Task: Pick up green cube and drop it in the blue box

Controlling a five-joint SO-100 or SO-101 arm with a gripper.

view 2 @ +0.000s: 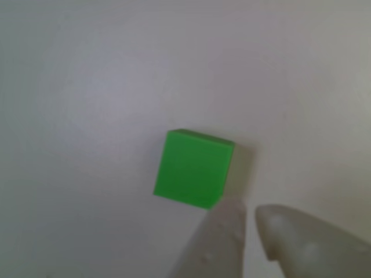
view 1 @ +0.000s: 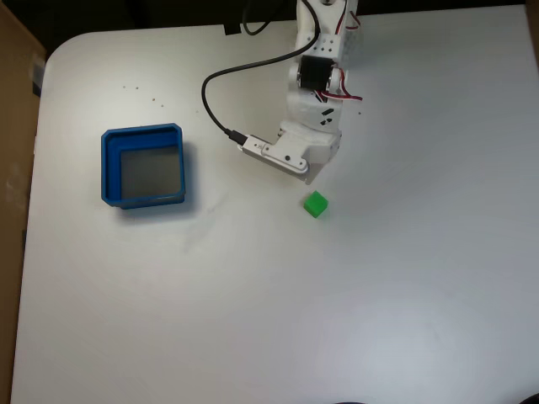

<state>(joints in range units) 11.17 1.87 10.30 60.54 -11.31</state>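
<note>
The green cube (view 1: 316, 204) lies on the white table, right of centre in the fixed view. My gripper (view 1: 312, 175) hangs just above and behind it, pointing down, its fingers mostly hidden under the white wrist. In the other view the green cube (view 2: 194, 168) sits mid-frame, and the gripper (view 2: 248, 213) comes in from the bottom edge. Its two pale fingertips (view 2: 225, 229) stand almost together, with only a thin gap and nothing between them, just short of the cube's near corner. The blue box (view 1: 145, 166), with its grey floor bare, stands far to the left.
A black cable (view 1: 221, 84) loops from the arm over the table behind the gripper. A brown board (view 1: 17, 126) borders the table's left edge. Bare white tabletop (view 1: 253, 295) stretches between cube and box and toward the front.
</note>
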